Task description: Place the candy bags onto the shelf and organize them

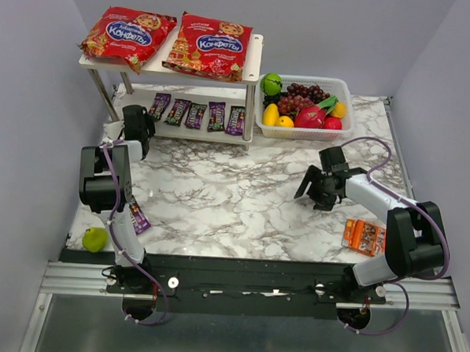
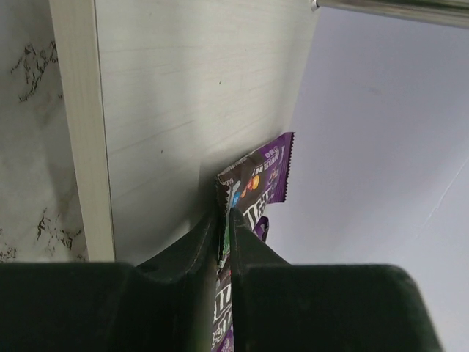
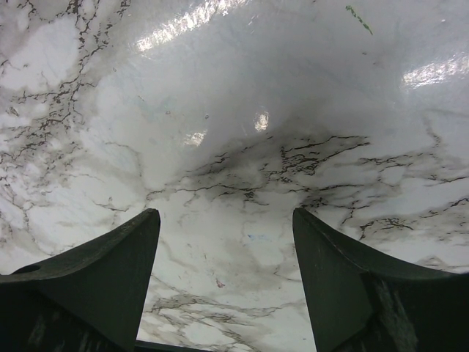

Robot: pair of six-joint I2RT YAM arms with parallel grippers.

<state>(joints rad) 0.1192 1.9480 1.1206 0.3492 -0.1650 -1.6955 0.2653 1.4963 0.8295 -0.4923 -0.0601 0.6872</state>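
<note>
1. At the near edge of the white, grey-veined marble table (image 1: 233, 207), a round green fruit (image 1: 94, 238) sits at 8 o'clock. A loose dark purple packet (image 1: 139, 216) lies just beyond it, beside the left arm. A flat orange packet (image 1: 363, 236) lies at 4 o'clock, just beside the right arm.
2. The right gripper (image 3: 223, 220) hovers at 3 o'clock over bare marble, its jaws spread wide with nothing between them.
3. The left gripper (image 2: 223, 224) is at 10 o'clock, at the left end of the lower board of the white two-tier shelf (image 1: 255, 59). Its fingers (image 2: 183, 253) are nearly together, with the end of a small dark purple candy packet (image 2: 256, 180) sandwiched between them. The rest of that packet lies on the pale board and reaches the board's edge.
4. Further right on the same lower board, from 11 to 12 o'clock, a row of dark purple packets (image 1: 196, 115) lies side by side.
5. On the top board, at 11 o'clock, two large glossy red pillow bags (image 1: 128, 35) with blue oval logos lie next to each other.
6. At 1 o'clock, just right of the shelf, a white plastic basket (image 1: 346, 91) holds mixed fruit.
</note>
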